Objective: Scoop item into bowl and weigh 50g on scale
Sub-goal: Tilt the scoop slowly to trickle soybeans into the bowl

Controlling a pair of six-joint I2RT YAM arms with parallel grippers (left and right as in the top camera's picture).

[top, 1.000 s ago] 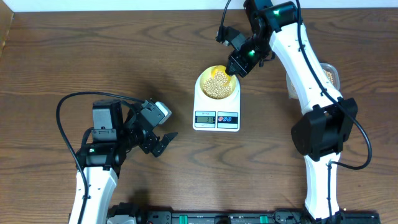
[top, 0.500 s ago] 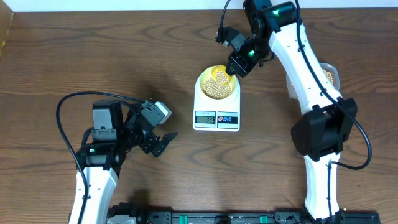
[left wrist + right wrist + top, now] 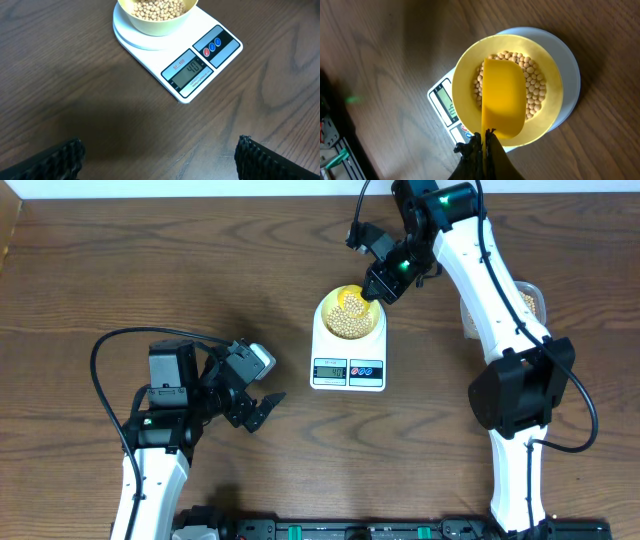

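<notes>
The white scale (image 3: 348,365) stands mid-table with the pale yellow bowl (image 3: 331,307) on it, holding many tan beans (image 3: 350,322). My right gripper (image 3: 378,288) is shut on the bright yellow scoop (image 3: 503,97), whose tilted blade hangs over the bowl (image 3: 550,107) and its beans (image 3: 536,90). My left gripper (image 3: 262,410) is open and empty over bare table, left of the scale. The left wrist view shows the bowl (image 3: 157,24), the beans (image 3: 157,7) and the scale display (image 3: 189,70), which seems to read about 40.
A clear plastic tub of beans (image 3: 530,300) sits at the right behind my right arm. The table is dark wood. Cables run from the left arm base at the lower left.
The scoop has stayed over the bowl and a few more beans lie in the bowl. The left arm has not moved.
</notes>
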